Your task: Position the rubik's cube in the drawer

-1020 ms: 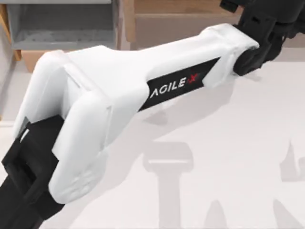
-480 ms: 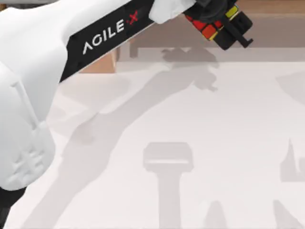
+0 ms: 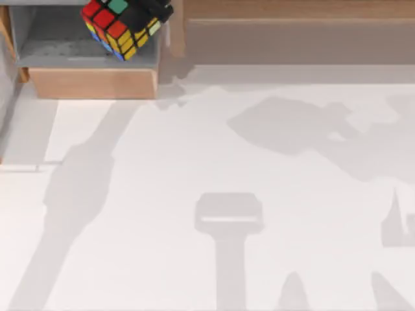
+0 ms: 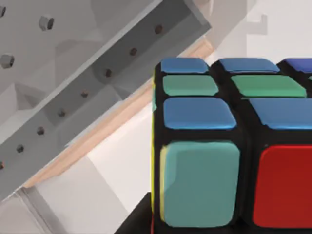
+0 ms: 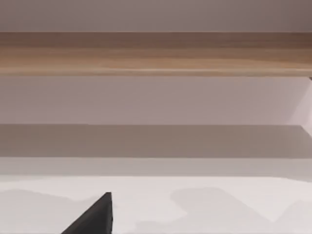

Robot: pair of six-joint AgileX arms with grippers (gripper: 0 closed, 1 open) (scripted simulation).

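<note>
Rubik's cube (image 3: 120, 27) above drawer (image 3: 91, 83), left end effector (image 3: 155, 10) mostly cut off

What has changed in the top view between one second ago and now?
The left arm has swung from the table's right toward its left, carrying the rubik's cube, which now hangs tilted above the open drawer. The left gripper is shut on the cube, its dark jaws at the cube's upper edge. The drawer, the long wooden shelf and the table stayed as they were.

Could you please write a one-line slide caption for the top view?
The left hand holds the rubik's cube tilted over the open drawer at the table's far left.
</note>
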